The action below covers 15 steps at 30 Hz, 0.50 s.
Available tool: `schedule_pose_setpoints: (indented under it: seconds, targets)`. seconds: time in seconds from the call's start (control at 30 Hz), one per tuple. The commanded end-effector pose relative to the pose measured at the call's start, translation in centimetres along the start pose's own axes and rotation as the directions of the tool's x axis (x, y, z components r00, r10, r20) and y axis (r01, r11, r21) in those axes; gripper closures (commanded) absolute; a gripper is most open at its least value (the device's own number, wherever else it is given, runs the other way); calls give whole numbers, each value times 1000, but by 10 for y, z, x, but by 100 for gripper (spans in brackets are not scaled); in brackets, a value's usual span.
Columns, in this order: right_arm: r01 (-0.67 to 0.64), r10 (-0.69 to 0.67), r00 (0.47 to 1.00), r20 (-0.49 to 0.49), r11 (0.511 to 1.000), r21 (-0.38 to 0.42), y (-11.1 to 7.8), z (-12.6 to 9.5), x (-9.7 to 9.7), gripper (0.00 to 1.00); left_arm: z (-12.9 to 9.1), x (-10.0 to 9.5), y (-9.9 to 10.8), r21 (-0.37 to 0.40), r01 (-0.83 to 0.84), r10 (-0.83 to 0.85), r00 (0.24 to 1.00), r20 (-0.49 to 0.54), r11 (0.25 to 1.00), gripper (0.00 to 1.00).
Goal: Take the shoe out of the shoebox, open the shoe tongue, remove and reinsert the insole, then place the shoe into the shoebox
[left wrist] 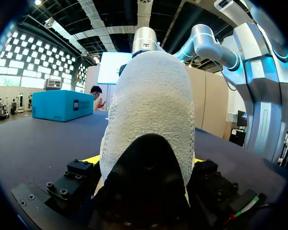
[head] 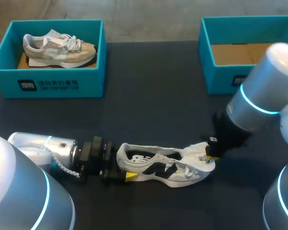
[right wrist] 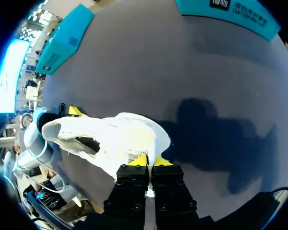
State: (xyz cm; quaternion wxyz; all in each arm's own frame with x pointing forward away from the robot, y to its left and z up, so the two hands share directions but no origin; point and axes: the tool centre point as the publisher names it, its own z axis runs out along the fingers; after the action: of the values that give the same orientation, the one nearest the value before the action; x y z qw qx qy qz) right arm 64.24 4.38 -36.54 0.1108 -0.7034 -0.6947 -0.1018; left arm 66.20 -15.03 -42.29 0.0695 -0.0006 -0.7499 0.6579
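Observation:
A white and black shoe (head: 158, 165) stands on its sole on the dark table (head: 153, 110), near the front edge. My left gripper (head: 125, 171) lies level at the heel. In the left wrist view the heel (left wrist: 149, 105) fills the space between its wide-apart fingers (left wrist: 145, 160), so it is open around the heel. My right gripper (head: 210, 152) is at the toe end, shut on the shoe's tongue (head: 198, 152), which is folded forward over the toe. In the right wrist view its yellow tips (right wrist: 150, 161) pinch the tongue (right wrist: 134, 154), with the shoe (right wrist: 110, 134) stretching ahead.
A teal shoebox (head: 57, 81) at the back left holds a beige shoe (head: 57, 47). A second teal shoebox (head: 225, 79) at the back right shows only its cardboard floor. Bare table lies between the boxes and the shoe.

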Motion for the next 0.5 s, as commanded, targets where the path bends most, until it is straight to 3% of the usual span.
schedule_pose_setpoints:
  seconds: [0.03,0.1,0.17,0.5]
  targets:
    - [0,-6,969,-249,1000,-22,-9,4,-15,81,-1,3,6,-1,1,-1,1000,1,1000,100]
    - [16,-24,971,-238,999,-36,-11,-1,-10,55,-1,3,6,-1,1,-1,1000,1,1000,100]
    - [32,-43,977,-209,998,-54,-13,-10,-5,0,-1,3,6,-1,1,-1,1000,1,1000,100]
    - [169,-173,984,-37,982,-83,-22,-62,27,0,-1,3,6,-1,1,-1,1000,1,1000,100]
